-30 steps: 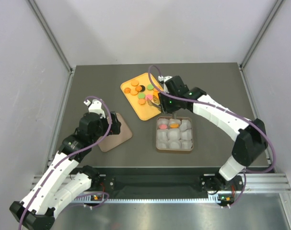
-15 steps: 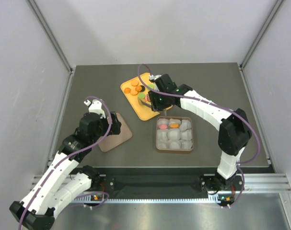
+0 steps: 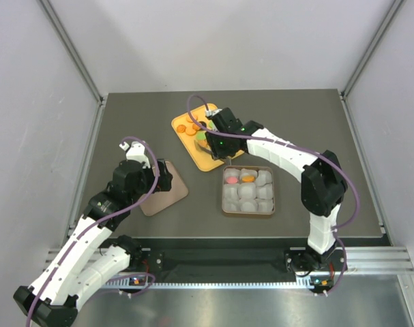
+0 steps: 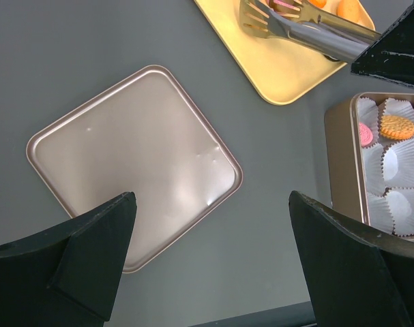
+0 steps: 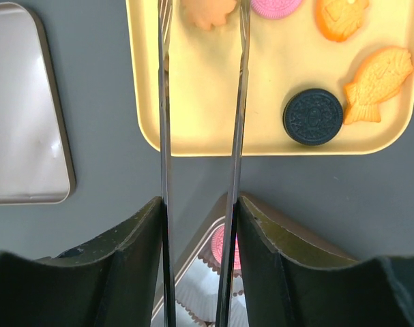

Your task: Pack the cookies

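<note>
Dark surface [image 3: 125, 122]: tray [image 5: 193, 129], tin [image 4: 336, 157], lid [image 4: 131, 177].
Tongs [image 5: 237, 102] are clasped in the right hand [image 5: 200, 204], a cookie [image 5: 207, 12] between their tips; the left hand [image 4: 212, 197] is spread wide over the lid.

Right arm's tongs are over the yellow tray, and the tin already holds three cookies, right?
Not quite: the tin holds two, a pink cookie and an orange cookie, as the top view shows. The tongs are over the yellow tray.
</note>
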You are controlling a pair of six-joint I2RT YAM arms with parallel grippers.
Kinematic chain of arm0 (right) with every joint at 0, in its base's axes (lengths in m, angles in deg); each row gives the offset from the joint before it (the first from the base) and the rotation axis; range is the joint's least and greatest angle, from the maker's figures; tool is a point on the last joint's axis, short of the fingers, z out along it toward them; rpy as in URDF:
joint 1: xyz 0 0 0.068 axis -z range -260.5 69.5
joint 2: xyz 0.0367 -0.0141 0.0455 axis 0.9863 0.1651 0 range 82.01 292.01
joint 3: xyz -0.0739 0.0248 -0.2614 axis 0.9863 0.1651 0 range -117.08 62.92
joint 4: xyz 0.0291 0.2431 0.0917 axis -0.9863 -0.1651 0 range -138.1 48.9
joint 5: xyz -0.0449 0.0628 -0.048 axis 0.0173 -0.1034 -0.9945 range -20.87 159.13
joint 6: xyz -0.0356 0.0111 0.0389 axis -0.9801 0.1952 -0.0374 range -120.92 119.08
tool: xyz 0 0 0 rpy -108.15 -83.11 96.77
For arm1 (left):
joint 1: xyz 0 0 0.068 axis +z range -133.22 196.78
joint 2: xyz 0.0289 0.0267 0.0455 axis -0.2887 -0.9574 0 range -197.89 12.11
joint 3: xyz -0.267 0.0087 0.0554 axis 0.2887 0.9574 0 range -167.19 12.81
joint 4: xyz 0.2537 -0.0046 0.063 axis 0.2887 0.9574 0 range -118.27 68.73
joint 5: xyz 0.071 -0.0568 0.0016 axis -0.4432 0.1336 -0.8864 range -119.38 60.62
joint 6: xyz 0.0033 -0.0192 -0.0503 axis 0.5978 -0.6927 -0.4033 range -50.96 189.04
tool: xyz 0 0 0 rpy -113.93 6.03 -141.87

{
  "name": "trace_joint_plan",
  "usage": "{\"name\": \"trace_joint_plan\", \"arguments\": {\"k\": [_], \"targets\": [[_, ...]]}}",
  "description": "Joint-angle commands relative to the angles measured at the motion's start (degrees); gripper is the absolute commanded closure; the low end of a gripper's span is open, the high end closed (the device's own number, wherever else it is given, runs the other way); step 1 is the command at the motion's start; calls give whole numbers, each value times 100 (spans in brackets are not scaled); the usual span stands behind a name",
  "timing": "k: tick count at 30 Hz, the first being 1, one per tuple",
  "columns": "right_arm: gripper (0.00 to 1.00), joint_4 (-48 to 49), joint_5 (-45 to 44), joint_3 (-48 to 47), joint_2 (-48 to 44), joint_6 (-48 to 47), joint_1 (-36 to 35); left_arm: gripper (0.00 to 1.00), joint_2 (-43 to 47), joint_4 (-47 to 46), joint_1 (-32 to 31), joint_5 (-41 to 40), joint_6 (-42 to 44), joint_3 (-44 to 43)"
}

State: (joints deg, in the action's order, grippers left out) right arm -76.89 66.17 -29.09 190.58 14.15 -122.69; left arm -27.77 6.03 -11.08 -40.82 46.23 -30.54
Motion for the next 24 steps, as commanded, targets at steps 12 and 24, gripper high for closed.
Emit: {"name": "trace_joint_plan", "arguments": {"k": [12, 24], "targets": [[61, -16, -284, -493, 216, 22, -149, 1, 77, -99, -27, -77, -48, 46], [71, -261, -389, -573, -388, -39, -149, 1, 85, -99, -27, -86, -57, 46]]}}
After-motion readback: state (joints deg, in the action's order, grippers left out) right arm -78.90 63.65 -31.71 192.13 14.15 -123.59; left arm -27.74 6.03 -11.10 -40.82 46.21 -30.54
